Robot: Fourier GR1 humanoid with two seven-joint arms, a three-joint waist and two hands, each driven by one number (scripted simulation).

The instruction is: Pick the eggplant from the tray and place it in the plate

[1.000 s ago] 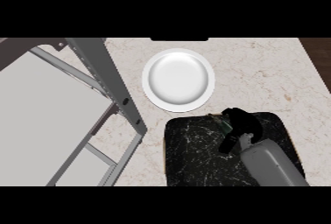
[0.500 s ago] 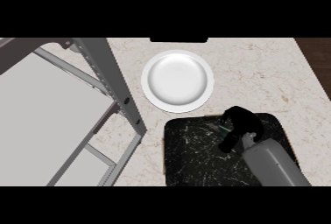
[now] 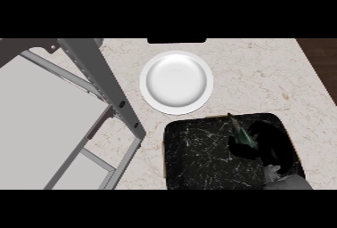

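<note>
No writing or brand mark shows anywhere. At the near right, the robot's black right hand (image 3: 263, 144) lies low over the black white-veined marble tray (image 3: 197, 156), its fingers curled down round a green eggplant (image 3: 242, 133) with a brownish stem (mostly hidden by the hand) at the tray's far right part. Farther off, on the pale speckled stone surface (image 3: 263, 71), sits the round white plate (image 3: 177, 80), holding nothing.

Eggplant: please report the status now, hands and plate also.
Right hand curled on eggplant, over tray. Left hand not in view. Plate holds nothing. Nothing between tray and plate.
</note>
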